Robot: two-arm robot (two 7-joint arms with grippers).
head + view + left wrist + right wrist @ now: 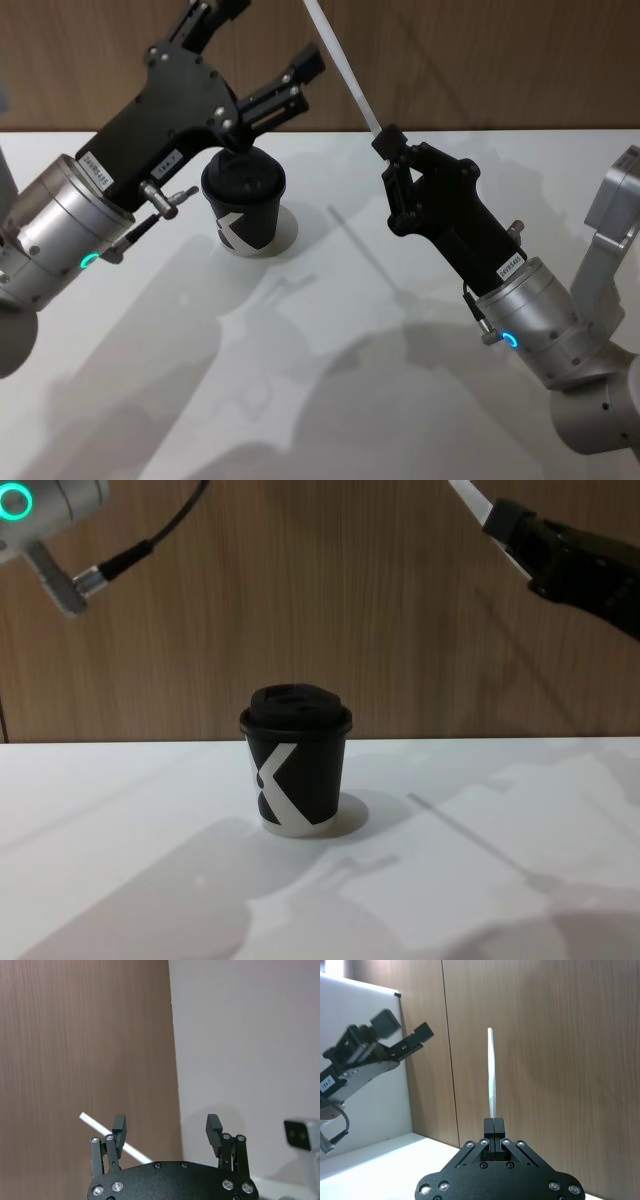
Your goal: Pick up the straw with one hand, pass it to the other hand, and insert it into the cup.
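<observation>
The white straw (340, 65) is held up in the air and slants up and away toward the wooden wall. My right gripper (388, 140) is shut on its lower end, to the right of the cup and above the table. In the right wrist view the straw (492, 1075) rises straight out of the closed fingers (494, 1125). The black cup (243, 200) with its white mark and black lid stands upright on the table. My left gripper (265, 35) is open and empty, raised above and behind the cup, with the straw (107, 1135) passing just beyond one finger.
The white table (300, 380) spreads out in front of and around the cup (295, 770). A wood-panelled wall stands close behind it. A cable and metal plug hang from the left arm (95, 575).
</observation>
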